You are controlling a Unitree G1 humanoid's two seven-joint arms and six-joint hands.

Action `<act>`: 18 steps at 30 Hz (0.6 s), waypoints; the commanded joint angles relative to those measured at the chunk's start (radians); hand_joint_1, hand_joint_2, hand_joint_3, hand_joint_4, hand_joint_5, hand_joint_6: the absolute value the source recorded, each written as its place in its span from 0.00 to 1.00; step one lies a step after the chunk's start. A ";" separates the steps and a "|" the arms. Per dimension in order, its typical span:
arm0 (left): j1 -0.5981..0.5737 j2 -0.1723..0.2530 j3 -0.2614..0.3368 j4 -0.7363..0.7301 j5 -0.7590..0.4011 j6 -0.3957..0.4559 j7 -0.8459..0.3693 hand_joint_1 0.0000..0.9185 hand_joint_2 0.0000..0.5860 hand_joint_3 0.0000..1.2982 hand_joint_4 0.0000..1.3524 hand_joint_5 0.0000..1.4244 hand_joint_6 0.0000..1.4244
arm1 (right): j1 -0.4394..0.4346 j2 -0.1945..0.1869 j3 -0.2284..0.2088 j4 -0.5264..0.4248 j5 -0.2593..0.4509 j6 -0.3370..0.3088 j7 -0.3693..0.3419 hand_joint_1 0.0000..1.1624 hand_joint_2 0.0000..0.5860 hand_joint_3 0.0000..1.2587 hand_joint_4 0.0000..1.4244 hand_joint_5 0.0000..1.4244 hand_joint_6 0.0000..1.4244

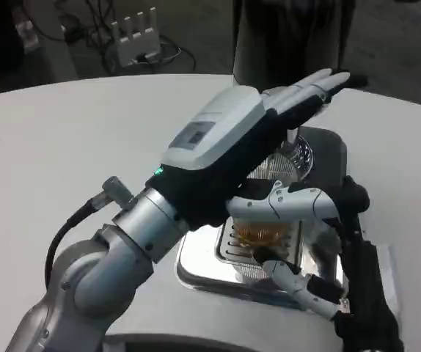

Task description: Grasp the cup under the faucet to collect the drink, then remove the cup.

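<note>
White round surface [64,139], cables on floor behind. Clear plastic cup with amber drink [260,233] upright on shiny metal drip tray [196,265], under faucet. Right hand [306,242] fingers [291,203] open round cup. Left hand [232,143] above, fingers straight, together, holding nothing. Right hand nearer; judged ready for removal.

On the counter [64,139], right of centre: drip tray [203,271]. On the tray: cup [262,233]. Over both, reaching in from lower left: left hand [229,139]. Right of the cup, fingers [298,282] around it: right hand [320,242].
</note>
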 commanded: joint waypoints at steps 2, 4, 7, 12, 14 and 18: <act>0.009 0.012 -0.018 -0.015 0.019 0.011 -0.025 0.00 0.12 0.12 0.06 0.13 0.11 | -0.047 0.046 -0.015 0.050 0.019 0.015 -0.024 0.75 0.28 0.00 0.07 0.11 0.17; 0.009 0.014 -0.017 -0.018 0.019 0.013 -0.025 0.00 0.12 0.12 0.06 0.14 0.11 | -0.061 0.046 -0.017 0.069 0.023 0.015 -0.030 0.75 0.27 0.00 0.07 0.11 0.17; 0.009 0.017 -0.016 -0.022 0.018 0.017 -0.025 0.00 0.12 0.12 0.06 0.14 0.11 | -0.080 0.051 -0.017 0.087 0.022 0.014 -0.043 0.75 0.27 0.00 0.07 0.11 0.18; 0.008 0.018 -0.016 -0.025 0.018 0.022 -0.025 0.00 0.12 0.12 0.06 0.14 0.12 | -0.115 0.062 -0.006 0.115 0.019 0.014 -0.064 0.75 0.27 0.01 0.07 0.12 0.18; 0.008 0.018 -0.016 -0.024 0.018 0.023 -0.024 0.00 0.12 0.13 0.06 0.14 0.12 | -0.125 0.066 0.002 0.123 0.018 0.014 -0.068 0.75 0.27 0.01 0.07 0.12 0.18; 0.005 0.020 -0.013 -0.024 0.019 0.025 -0.024 0.00 0.11 0.13 0.07 0.14 0.12 | -0.140 0.075 0.023 0.140 0.012 0.012 -0.080 0.74 0.27 0.02 0.08 0.12 0.18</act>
